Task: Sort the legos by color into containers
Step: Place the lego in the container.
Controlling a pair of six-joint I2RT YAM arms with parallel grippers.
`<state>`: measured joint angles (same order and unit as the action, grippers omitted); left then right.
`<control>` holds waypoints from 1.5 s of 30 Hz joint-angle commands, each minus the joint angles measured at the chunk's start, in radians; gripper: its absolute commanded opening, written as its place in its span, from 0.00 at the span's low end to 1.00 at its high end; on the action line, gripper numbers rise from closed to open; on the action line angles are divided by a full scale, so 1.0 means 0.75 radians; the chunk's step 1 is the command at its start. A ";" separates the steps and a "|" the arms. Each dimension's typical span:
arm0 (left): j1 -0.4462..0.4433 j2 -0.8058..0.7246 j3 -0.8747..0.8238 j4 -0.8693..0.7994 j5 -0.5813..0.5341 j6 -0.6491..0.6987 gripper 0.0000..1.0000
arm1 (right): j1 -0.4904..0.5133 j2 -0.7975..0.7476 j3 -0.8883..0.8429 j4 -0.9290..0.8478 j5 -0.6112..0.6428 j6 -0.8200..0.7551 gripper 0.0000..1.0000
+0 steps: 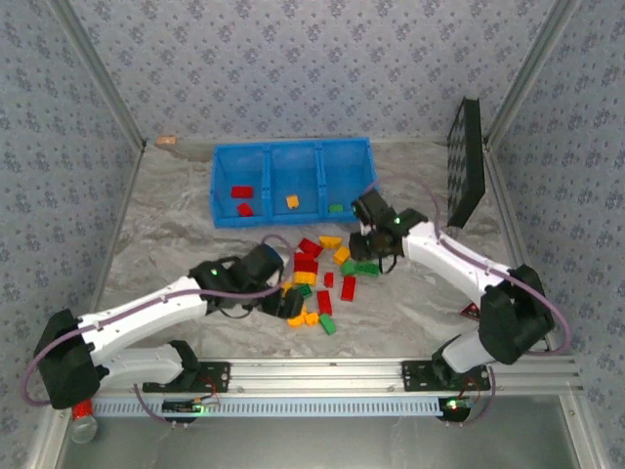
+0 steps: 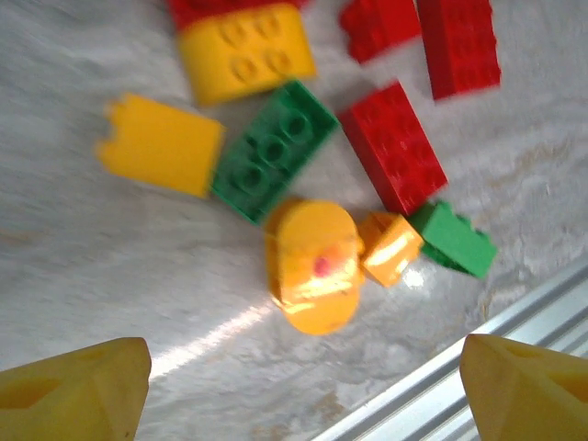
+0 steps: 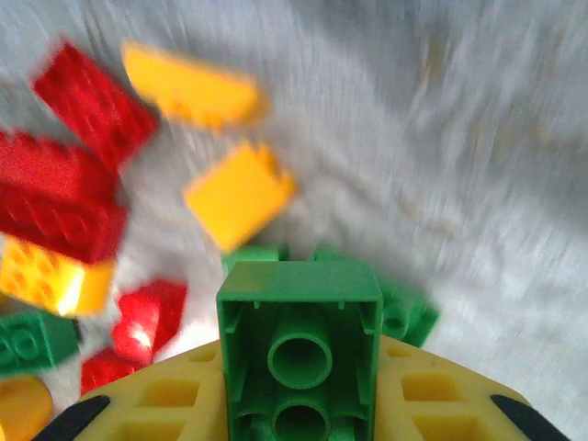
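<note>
The space is closed in on three sides by walls [image 1: 293, 68] papered in pale blue-grey with a small repeated flower pattern. Bare metal posts [image 1: 102, 73] are set along the corners. The desk [image 1: 166, 234] is covered in a grey-white marbled surface, and a ribbed metal rail [image 1: 332, 374] is fixed along its near edge. A black perforated panel [image 1: 467, 161] is leaned against the right wall. In the left wrist view, a bright streak of light [image 2: 211, 335] is reflected on the desk.

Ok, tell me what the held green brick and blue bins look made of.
The green brick: moulded hard plastic, smooth, glossy; hollow underside with round tubes. The blue bins: probably plastic, uniform bright colour, thin walls; finish too small to judge.
</note>
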<state>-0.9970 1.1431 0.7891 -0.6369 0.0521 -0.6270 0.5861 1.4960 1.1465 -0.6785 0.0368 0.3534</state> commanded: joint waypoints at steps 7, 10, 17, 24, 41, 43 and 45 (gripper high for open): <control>-0.161 0.226 0.050 0.123 -0.132 -0.220 0.86 | -0.130 0.349 0.454 0.187 0.007 -0.285 0.24; -0.178 0.267 0.042 0.144 -0.123 -0.273 0.86 | -0.161 0.483 0.570 0.213 0.008 -0.316 0.24; -0.178 0.326 0.077 0.093 -0.156 -0.328 0.84 | -0.238 0.769 0.760 0.255 -0.051 -0.318 0.26; -0.158 0.390 0.141 0.036 -0.169 -0.324 0.79 | -0.270 0.927 0.864 0.289 -0.052 -0.322 0.30; -0.007 0.499 0.128 0.075 -0.020 -0.358 0.68 | -0.258 0.889 0.818 0.309 -0.041 -0.340 0.51; -0.008 0.512 0.128 0.084 -0.002 -0.354 0.68 | -0.258 0.875 0.799 0.316 -0.035 -0.335 0.51; -0.008 0.518 0.125 0.099 0.016 -0.347 0.68 | -0.256 0.850 0.776 0.324 -0.031 -0.326 0.51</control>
<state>-1.0058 1.5154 0.8783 -0.5671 0.0238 -0.9001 0.3885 2.1902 1.7557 -0.4393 0.0017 0.1112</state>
